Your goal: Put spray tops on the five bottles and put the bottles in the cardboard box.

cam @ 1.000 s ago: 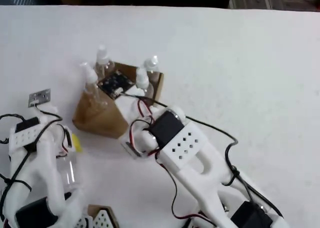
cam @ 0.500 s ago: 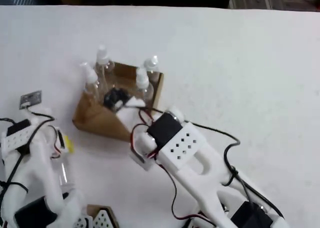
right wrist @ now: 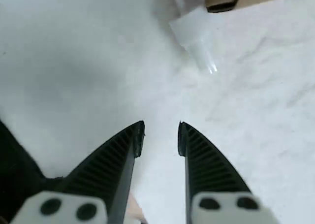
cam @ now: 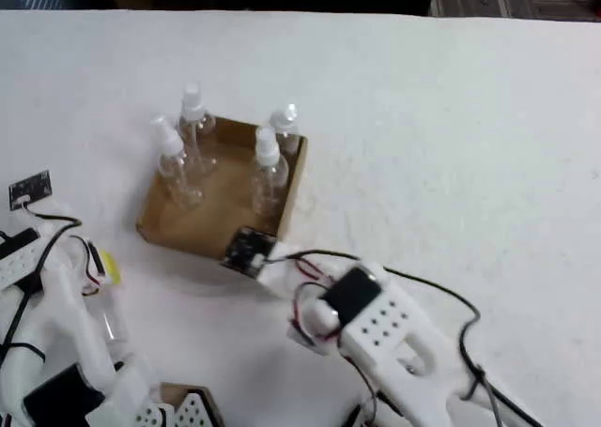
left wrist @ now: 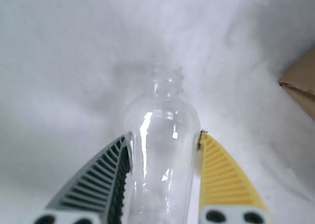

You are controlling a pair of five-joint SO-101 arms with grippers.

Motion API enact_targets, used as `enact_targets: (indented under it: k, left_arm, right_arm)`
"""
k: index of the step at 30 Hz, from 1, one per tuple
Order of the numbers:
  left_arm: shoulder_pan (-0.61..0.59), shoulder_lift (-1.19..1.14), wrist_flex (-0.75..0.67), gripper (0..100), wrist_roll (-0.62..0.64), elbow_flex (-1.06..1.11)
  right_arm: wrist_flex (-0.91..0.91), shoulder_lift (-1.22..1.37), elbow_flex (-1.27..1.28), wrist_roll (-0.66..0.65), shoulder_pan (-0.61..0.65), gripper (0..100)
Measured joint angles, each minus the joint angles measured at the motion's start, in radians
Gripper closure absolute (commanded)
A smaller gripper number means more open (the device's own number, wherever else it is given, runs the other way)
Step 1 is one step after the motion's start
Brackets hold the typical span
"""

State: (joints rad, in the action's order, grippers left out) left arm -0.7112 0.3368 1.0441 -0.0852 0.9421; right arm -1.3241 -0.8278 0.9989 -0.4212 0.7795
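Here, on a white cloth-covered table (cam: pixel 451 117), we see two white robot arms reaching in from the near edge. At the far left, the left gripper (left wrist: pixel 164 138) is pinching a clear plastic bottle (left wrist: pixel 162 115) round its body. A dark grey ribbed finger (left wrist: pixel 106 177) presses on one side of the plastic and a yellow ribbed finger presses on the other. The bottle's threaded neck is bare and points away from the wrist, over the white surface. We cannot tell whether the bottle touches the table.

To the right of that arm, and farther from the near edge, sits a shallow brown cardboard box (cam: pixel 188 228), open at the top. Four clear bottles with white spray tops (cam: pixel 269 169) stand upright inside it. Two are by its left wall and two by its right wall, with bare cardboard floor between the pairs. A corner of the box also shows in the left wrist view, near the held bottle.

Farther right, the right arm lies low over the table, with a small dark board (cam: pixel 246 249) on it just beside the box's near wall. The right gripper (right wrist: pixel 161 133) has its two dark ribbed fingers spread a little, and only white table shows in the gap. Ahead of those fingertips, a loose white spray top (right wrist: pixel 192 24) with a short clear tube lies on its side on the table. It is by a corner of the box, touching it or just beside it; we cannot tell which.
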Motion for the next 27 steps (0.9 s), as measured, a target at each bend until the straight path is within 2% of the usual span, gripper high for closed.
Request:
enact_targets:
  k: [3, 8, 18, 27]
  left_arm:
    - [-0.002, 0.0, 0.0, 98, 0.0, 0.0]
    - [-0.003, 0.0, 0.0, 98, 0.0, 0.0]
    - [-0.006, -0.003, -0.017, 98, -0.003, 0.0]
    - [-0.006, -0.003, -0.018, 98, -0.014, 0.0]
  right_arm:
    - [0.064, -0.041, 0.083, -0.087, -0.025, 90.6]
    - [0.173, -0.054, 0.178, -0.112, -0.021, 79.7]
    - [0.336, -0.048, 0.224, -0.112, 0.091, 81.1]
    - [0.529, 0.172, 0.222, -0.198, 0.118, 81.1]
